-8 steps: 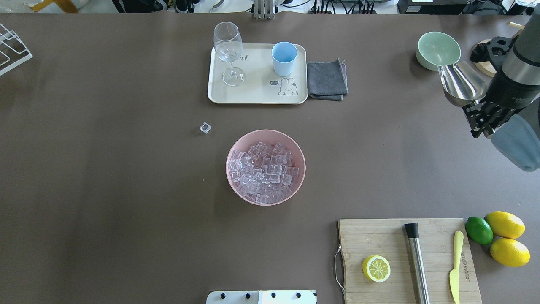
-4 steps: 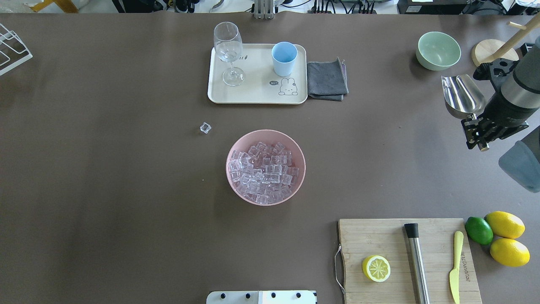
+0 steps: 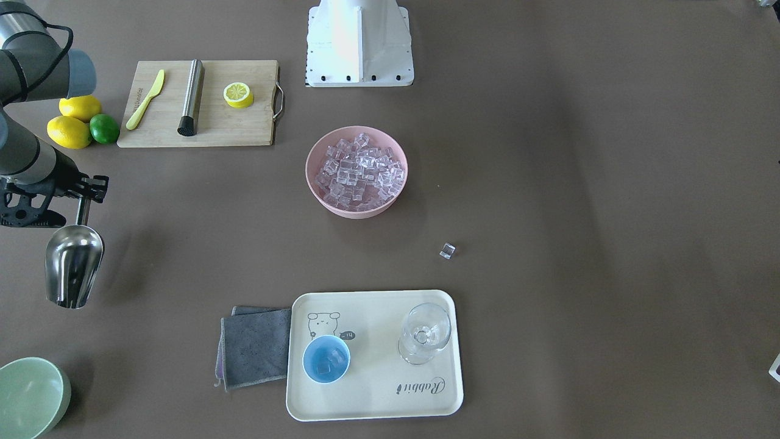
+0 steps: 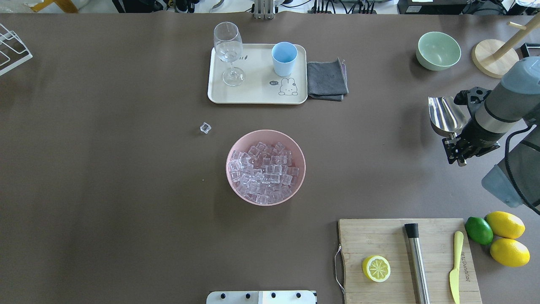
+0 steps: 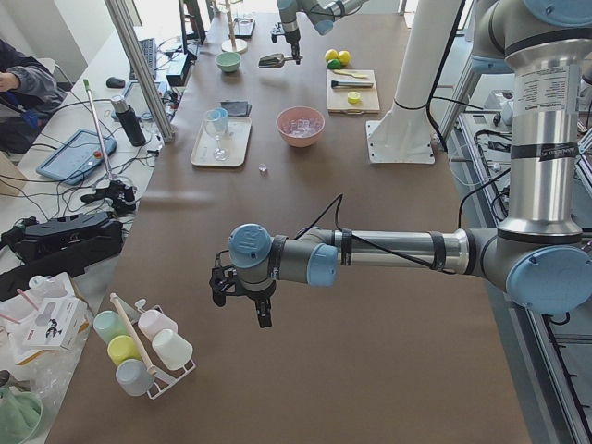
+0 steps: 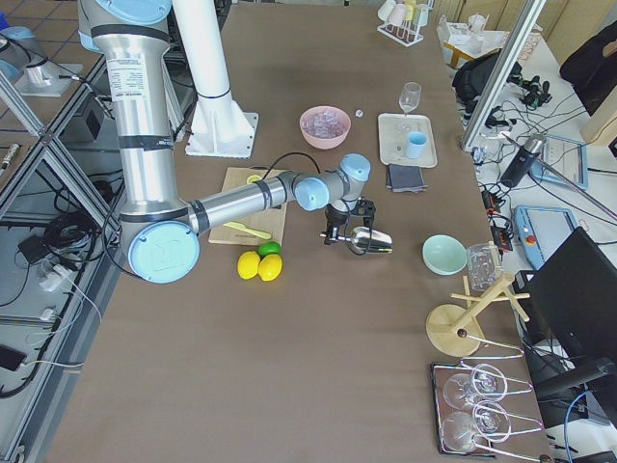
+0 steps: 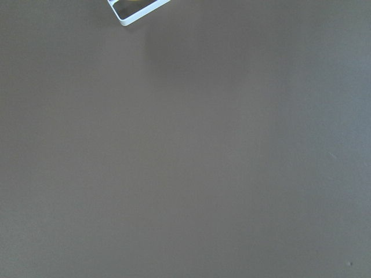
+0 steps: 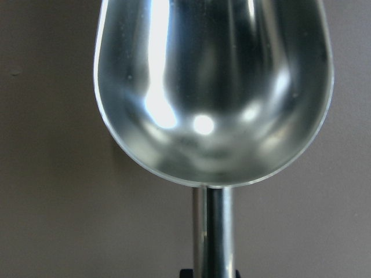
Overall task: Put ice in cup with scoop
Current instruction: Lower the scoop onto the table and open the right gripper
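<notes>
The steel scoop (image 4: 445, 115) hangs over the table's right side, its handle clamped in my right gripper (image 4: 458, 148), which is shut on it. The right wrist view shows the scoop's bowl (image 8: 212, 87) empty. In the front view the scoop (image 3: 73, 266) hangs below the gripper (image 3: 81, 196). Ice (image 4: 264, 171) fills a pink bowl (image 4: 233, 143) at the table's middle, and one loose cube (image 4: 205, 128) lies to its left. The light-blue cup (image 4: 284, 57) stands on the tray; the cup (image 3: 326, 360) holds a cube or two. My left gripper (image 5: 245, 301) shows only in the left side view; it is empty, but I cannot tell whether it is open or shut.
A cream tray (image 4: 253, 93) also carries a stemmed glass (image 4: 228, 46), with a grey cloth (image 4: 327, 80) beside it. A green bowl (image 4: 438, 50) and wooden stand (image 4: 491, 61) sit far right. The cutting board (image 4: 379, 236) holds a lemon half, steel cylinder and yellow knife; lemons and a lime lie beside it.
My right arm has lowered the scoop, with little sideways movement. Nothing else has moved.
</notes>
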